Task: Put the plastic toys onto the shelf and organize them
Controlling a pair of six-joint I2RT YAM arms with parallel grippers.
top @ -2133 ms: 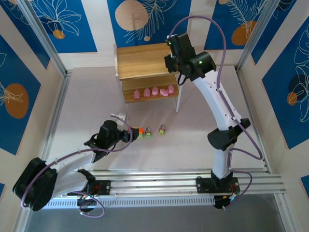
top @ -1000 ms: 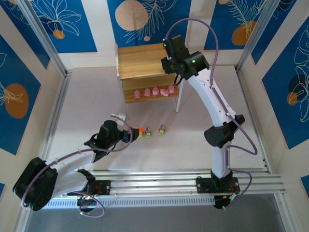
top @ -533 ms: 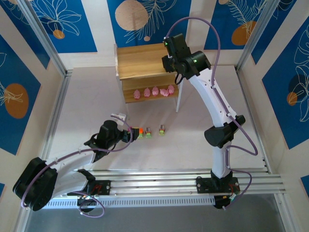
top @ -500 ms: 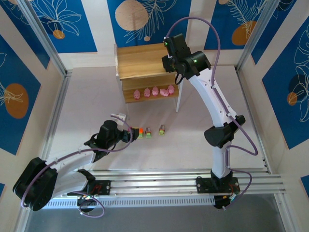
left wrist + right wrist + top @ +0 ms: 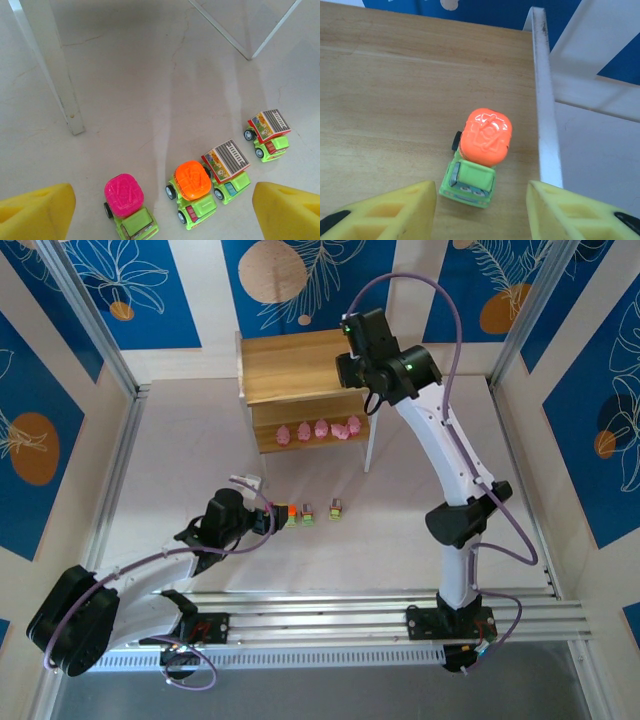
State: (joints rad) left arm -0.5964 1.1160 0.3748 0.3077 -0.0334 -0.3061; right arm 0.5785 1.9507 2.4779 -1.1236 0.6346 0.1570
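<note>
Right wrist view: shelved orange truck stands on its wheels on the top board of the shelf, close to the board's right edge and its white rail
Right gripper: spread, one yellow finger on each side of the truck's cab, neither touching it; nothing pinched
Left gripper: spread wide and empty, low over the table, facing the row of trucks
Step in hand: set-down of a truck on the top board; looks done bar the retreat
Next move calls for: a clean lift up and back so the fingers don't nudge the truck toward the edge; then a pick from the table row, where the left gripper sits nearest the pink-topped truck
Count, trucks: five; one on the top board, four on the table, namely the pink-topped one, an orange-topped truck, a grey-topped truck and a second grey-topped truck
Count, pink figures: five, in a line on the lower board
Tally: six of ten toys on the shelf by my reckoning, four to go
</note>
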